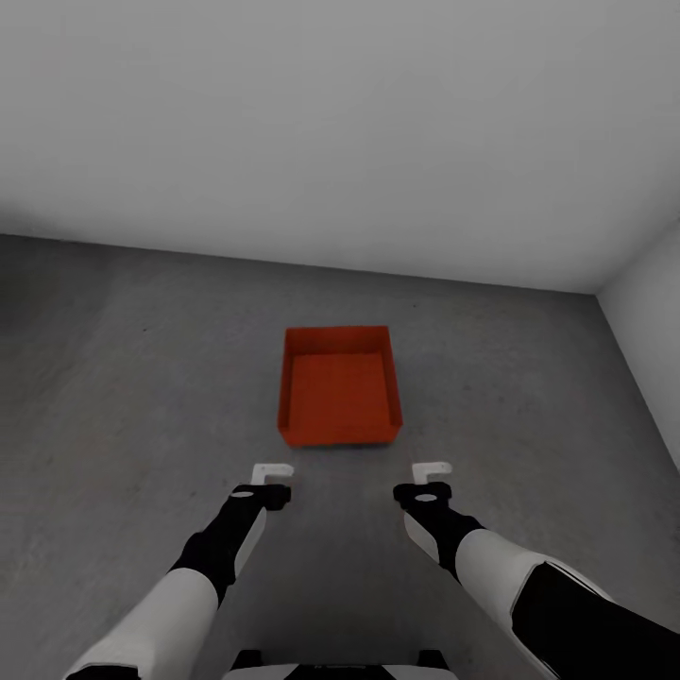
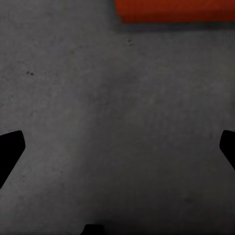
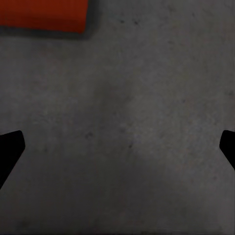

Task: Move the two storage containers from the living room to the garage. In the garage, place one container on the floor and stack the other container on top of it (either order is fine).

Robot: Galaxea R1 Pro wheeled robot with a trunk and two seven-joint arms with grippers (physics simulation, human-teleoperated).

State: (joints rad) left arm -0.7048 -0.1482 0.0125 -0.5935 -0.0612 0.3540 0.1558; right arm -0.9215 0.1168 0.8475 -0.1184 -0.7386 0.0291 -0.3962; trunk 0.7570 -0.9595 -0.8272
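No readable text, labels, numbers or signs on anything

An orange-red open-top storage container (image 1: 340,397) sits upright and empty on the dark grey concrete floor (image 1: 142,378), near the white wall.

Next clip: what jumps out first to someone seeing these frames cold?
The orange-red storage container stands out at once, sitting open and empty on the dark grey concrete floor, a little way short of the plain white wall. Nearer the camera, the left gripper and right gripper hang just short of the bin's near wall, one toward each corner, both open and holding nothing.
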